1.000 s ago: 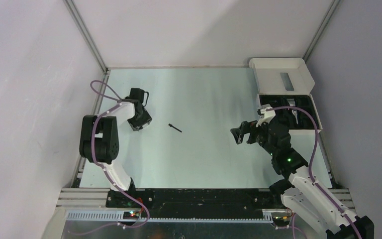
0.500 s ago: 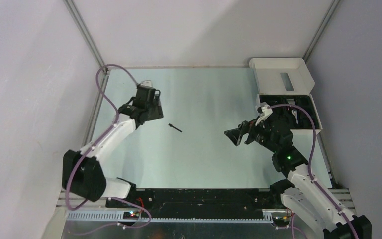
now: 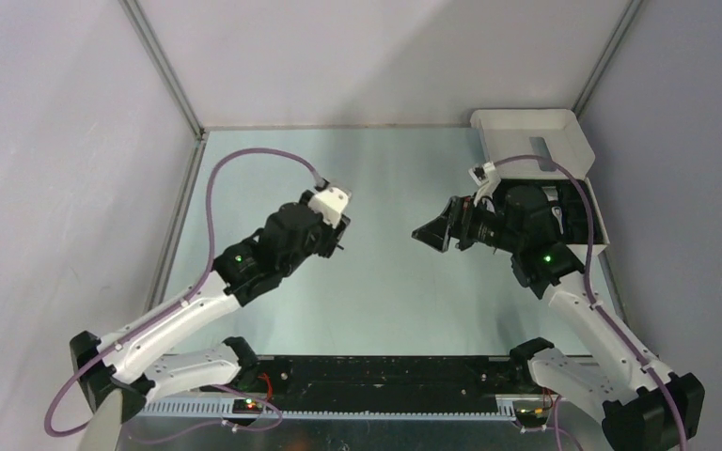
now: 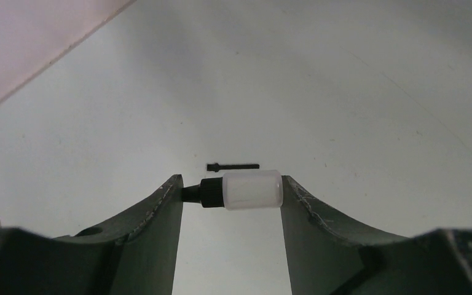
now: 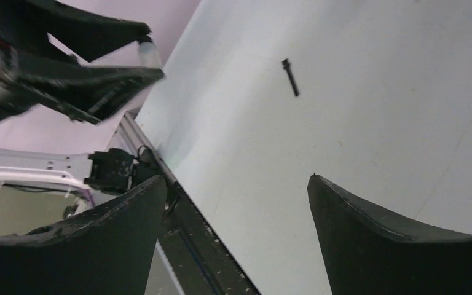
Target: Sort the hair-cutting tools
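Observation:
My left gripper [image 4: 230, 182] is shut on a small white bottle with a black cap [image 4: 246, 190], held lengthwise between the fingers above the table. A thin black stick [image 4: 233, 166] lies on the table just beyond the bottle; it also shows in the right wrist view [image 5: 291, 77]. In the top view the left gripper [image 3: 336, 235] is over mid-table and hides the stick. My right gripper [image 3: 430, 235] is open and empty, raised and pointing left; its jaws stand wide apart [image 5: 236, 178]. The other black pieces are out of view.
The white box [image 3: 526, 127] stands at the back right with its lid open; its black insert [image 3: 578, 197] is partly hidden behind my right arm. The left arm and its bottle [image 5: 149, 54] show in the right wrist view. The table's near rail [image 5: 178, 203] lies below.
My left arm has swung up from the left of the table to the middle, over the stick. My right gripper has risen and shifted slightly back and left, still open.

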`<state>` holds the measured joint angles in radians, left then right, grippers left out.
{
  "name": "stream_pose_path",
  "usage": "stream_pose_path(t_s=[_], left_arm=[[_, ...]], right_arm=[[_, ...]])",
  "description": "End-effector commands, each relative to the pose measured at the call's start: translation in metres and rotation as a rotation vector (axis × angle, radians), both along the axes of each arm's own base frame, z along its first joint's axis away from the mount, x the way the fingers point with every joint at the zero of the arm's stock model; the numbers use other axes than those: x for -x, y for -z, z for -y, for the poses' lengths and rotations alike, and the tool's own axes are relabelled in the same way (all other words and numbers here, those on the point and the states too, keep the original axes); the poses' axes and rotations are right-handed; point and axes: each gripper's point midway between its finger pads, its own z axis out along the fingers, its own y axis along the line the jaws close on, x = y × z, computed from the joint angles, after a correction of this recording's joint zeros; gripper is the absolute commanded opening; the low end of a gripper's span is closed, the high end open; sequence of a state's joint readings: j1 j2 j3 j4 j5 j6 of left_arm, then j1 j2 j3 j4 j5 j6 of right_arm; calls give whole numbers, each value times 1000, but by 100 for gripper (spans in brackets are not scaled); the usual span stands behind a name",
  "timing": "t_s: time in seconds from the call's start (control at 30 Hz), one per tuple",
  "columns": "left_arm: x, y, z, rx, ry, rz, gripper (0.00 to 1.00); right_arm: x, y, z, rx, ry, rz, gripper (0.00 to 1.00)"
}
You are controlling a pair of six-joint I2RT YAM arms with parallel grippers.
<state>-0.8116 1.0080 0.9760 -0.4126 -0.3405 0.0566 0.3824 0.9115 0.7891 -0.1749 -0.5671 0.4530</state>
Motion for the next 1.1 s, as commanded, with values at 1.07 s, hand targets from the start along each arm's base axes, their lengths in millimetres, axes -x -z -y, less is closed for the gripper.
stream_pose_path(t_s=[1.07], left_arm=[[88, -40, 92, 116, 552, 598, 46]], right_arm=[[35, -39, -106, 79, -424, -74, 61]])
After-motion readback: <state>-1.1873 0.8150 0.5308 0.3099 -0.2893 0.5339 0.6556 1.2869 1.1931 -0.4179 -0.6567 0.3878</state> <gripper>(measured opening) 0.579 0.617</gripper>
